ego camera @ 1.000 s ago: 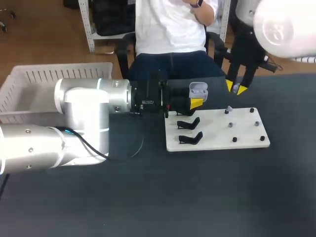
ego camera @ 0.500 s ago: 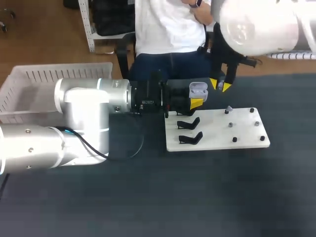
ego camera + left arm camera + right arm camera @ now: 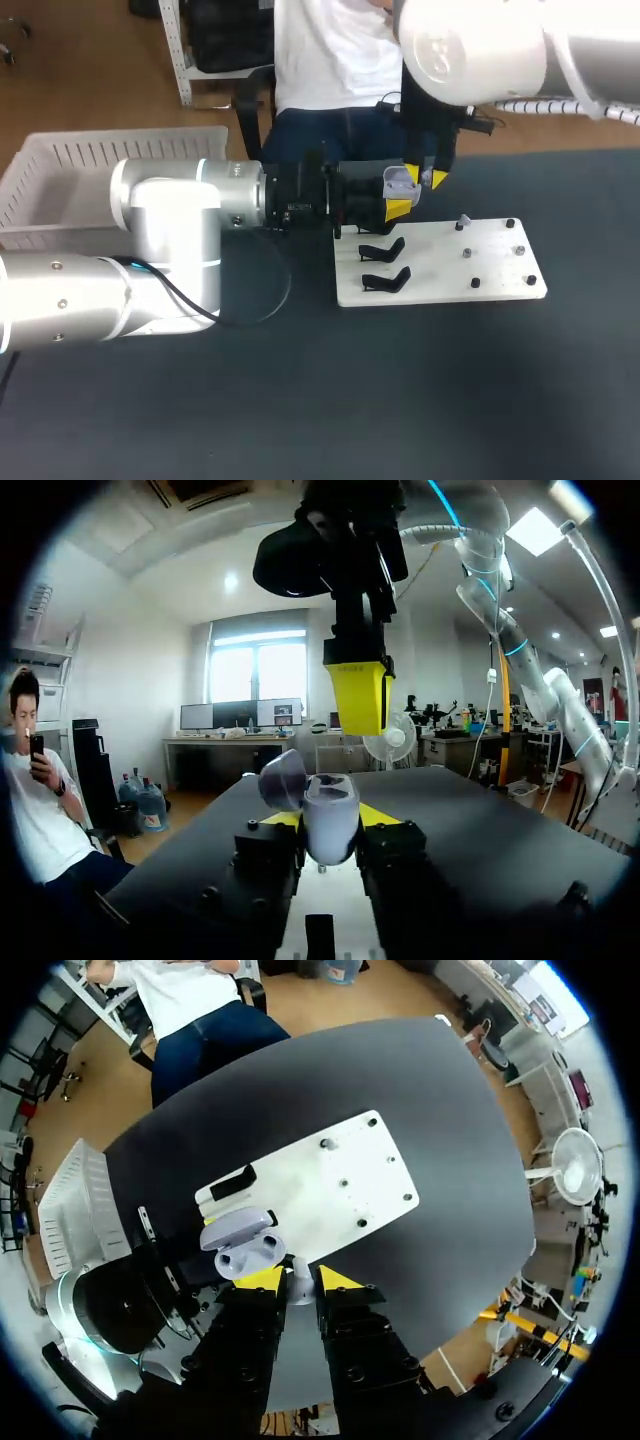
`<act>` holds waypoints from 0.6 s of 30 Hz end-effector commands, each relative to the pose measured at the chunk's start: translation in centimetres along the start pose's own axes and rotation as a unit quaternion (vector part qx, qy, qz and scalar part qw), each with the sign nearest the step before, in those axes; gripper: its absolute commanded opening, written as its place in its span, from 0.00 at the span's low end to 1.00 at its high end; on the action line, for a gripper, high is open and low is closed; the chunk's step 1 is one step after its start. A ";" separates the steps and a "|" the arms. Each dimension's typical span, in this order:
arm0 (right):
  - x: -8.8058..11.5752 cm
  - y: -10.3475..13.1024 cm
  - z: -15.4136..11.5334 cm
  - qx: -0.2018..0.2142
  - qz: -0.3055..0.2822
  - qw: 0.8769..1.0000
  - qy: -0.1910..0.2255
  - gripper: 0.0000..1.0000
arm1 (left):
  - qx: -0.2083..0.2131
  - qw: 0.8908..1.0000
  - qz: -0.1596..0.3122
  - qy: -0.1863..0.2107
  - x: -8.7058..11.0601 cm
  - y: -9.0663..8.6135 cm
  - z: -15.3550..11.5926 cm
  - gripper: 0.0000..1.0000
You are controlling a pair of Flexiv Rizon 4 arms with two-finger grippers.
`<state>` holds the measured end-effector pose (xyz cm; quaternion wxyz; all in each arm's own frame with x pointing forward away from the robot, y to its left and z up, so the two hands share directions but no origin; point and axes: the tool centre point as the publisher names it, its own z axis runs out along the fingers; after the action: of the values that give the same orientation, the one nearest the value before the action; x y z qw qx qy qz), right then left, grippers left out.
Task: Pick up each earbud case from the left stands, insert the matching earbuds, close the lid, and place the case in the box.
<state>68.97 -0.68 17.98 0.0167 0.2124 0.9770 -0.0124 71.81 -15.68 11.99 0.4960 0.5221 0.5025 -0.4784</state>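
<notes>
Lilac-grey plastic earbud case [image 3: 330, 815], lid open, clamped by its lower body in the left gripper [image 3: 330, 828] at the far left corner of the white board [image 3: 440, 270]; probably light, rigid and slippery, with a fragile hinge. Right gripper [image 3: 300, 1280], apparently pinched on a small white earbud [image 3: 298, 1288], hovers just above it over the dark table [image 3: 300, 400], leaving little working room

the earbud case [image 3: 401, 181] is held between the fingers of the left gripper [image 3: 398, 203] over the far left corner of the board [image 3: 440, 280], the right gripper [image 3: 425, 178] just above it, three stands [image 3: 384, 250] on the board's left side, the box [image 3: 60, 170] well apart to the left.
</notes>
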 end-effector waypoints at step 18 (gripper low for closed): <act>-0.2 0.7 0.9 0.026 0.001 1.000 0.009 0.00 | -0.003 1.000 0.002 -0.002 0.1 -0.1 0.0 0.00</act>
<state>69.38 -0.30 17.07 0.0035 0.2134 0.9764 -0.0336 71.81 -15.68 11.98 0.4960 0.5221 0.5025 -0.4784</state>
